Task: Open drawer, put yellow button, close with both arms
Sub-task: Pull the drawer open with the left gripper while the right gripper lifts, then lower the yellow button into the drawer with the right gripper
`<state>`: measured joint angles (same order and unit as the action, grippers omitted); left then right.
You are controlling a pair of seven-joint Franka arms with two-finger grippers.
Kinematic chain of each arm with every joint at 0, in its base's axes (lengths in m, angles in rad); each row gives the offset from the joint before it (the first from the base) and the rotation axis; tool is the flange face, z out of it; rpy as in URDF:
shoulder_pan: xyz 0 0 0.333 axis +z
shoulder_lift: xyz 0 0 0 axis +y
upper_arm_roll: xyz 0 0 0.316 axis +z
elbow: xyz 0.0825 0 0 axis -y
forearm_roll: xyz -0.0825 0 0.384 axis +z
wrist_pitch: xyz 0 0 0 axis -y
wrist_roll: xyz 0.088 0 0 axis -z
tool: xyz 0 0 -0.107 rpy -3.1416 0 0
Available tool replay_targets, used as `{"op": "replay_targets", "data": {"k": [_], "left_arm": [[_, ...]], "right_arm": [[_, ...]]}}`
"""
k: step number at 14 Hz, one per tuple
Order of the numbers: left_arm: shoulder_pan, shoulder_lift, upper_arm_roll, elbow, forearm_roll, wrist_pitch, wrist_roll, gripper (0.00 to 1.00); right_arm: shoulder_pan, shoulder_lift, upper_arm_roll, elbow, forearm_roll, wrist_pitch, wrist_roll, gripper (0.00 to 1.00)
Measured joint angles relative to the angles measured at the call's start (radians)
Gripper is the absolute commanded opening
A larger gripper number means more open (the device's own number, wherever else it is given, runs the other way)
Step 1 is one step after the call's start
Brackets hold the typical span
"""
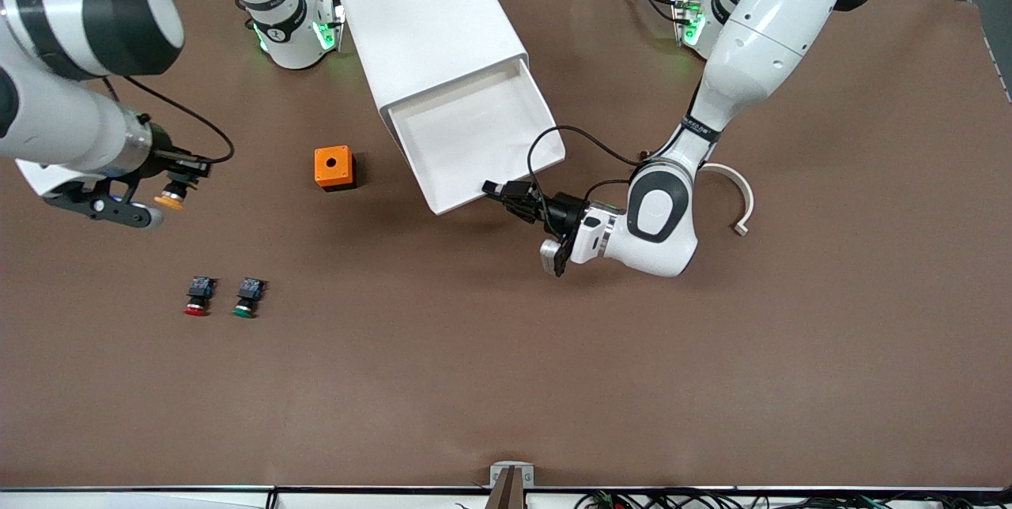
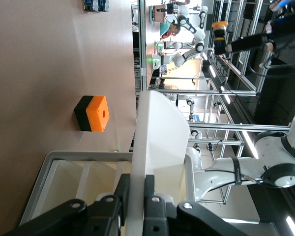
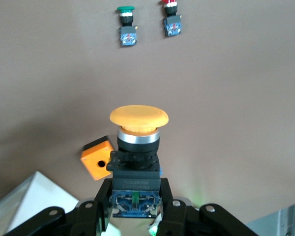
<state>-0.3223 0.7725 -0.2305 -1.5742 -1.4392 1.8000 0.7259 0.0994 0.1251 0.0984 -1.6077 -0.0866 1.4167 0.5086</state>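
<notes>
Holding the yellow button (image 3: pixel 139 147) by its blue rear block: right pincer (image 1: pixel 180 186), closed on it, up in the air over the surface (image 1: pixel 506 351) at the right arm's end, yellow cap pointing away from the wrist. Gripping the front edge of the drawer (image 1: pixel 474 137): left pincer (image 1: pixel 496 191), fingers (image 2: pixel 150 196) narrow, one on each side of the thin white front wall. Pulled out of the white cabinet (image 1: pixel 431 27), the top drawer, open and tilted toward the front camera. Standing beside the drawer, toward the right arm's end: orange box (image 1: pixel 334 167) with a round hole on top. Lying nearer to the front camera, just beside each other: red button (image 1: pixel 198 297) and green button (image 1: pixel 248 298). Resting near the left arm's elbow: curved white piece (image 1: pixel 739 197). Small print on the yellow button's body, not readable.
</notes>
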Motion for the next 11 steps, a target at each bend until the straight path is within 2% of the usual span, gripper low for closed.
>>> {"op": "replay_targets", "data": {"k": [2, 4, 6, 9, 11], "left_arm": [[0.002, 0.000, 0.001, 0.010, 0.015, 0.003, -0.037, 1.00], [0.007, 0.000, 0.002, 0.026, 0.082, 0.006, -0.090, 1.00], [0.034, 0.000, 0.002, 0.069, 0.188, 0.009, -0.151, 1.00], [0.088, -0.002, 0.002, 0.137, 0.355, -0.009, -0.236, 1.00], [0.113, -0.003, 0.002, 0.148, 0.440, -0.027, -0.249, 1.00]], "right_arm": [[0.072, -0.010, 0.001, -0.001, 0.049, -0.004, 0.146, 0.24], [0.126, -0.017, 0.002, 0.000, 0.105, -0.001, 0.285, 0.24], [0.175, -0.020, 0.002, 0.002, 0.161, 0.019, 0.425, 0.24], [0.280, -0.019, 0.002, 0.001, 0.193, 0.099, 0.661, 0.24], [0.353, -0.016, 0.003, -0.001, 0.223, 0.167, 0.816, 0.24]]}}
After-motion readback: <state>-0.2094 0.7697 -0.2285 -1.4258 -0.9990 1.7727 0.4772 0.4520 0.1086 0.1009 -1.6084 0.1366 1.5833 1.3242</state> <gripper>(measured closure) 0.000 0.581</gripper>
